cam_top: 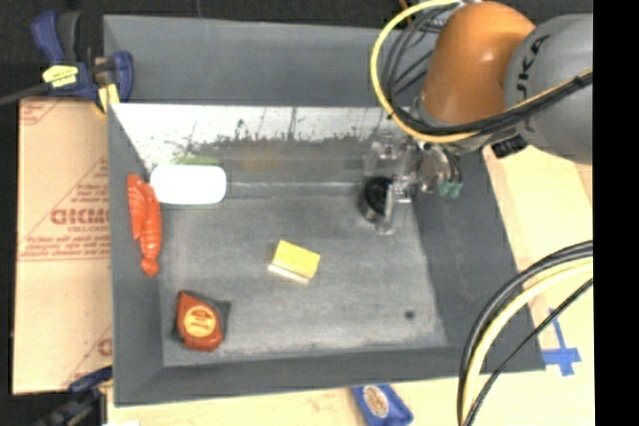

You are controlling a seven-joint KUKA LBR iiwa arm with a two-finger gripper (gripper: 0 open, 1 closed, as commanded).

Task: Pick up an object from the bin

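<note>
Where end effector (387, 200) hangs at bin (250, 55) right, arm (544, 105) lettering reads "UKA".

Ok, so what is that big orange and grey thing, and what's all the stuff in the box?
That is a robot arm, seen by a camera looking down from above and a bit to one side. The orange dome is a cover on its wrist. The arm reaches in from the right, and at its end hangs the tool, the part that grabs things. It is low in the back right part of the grey metal bin.

Four small things lie in the bin: a white oval thing at the back left, an orange-red toy along the left wall, a yellow block in the middle, and a red tape measure at the front left.

There is a dark shape at the tool, but I cannot tell if it holds anything.
</note>
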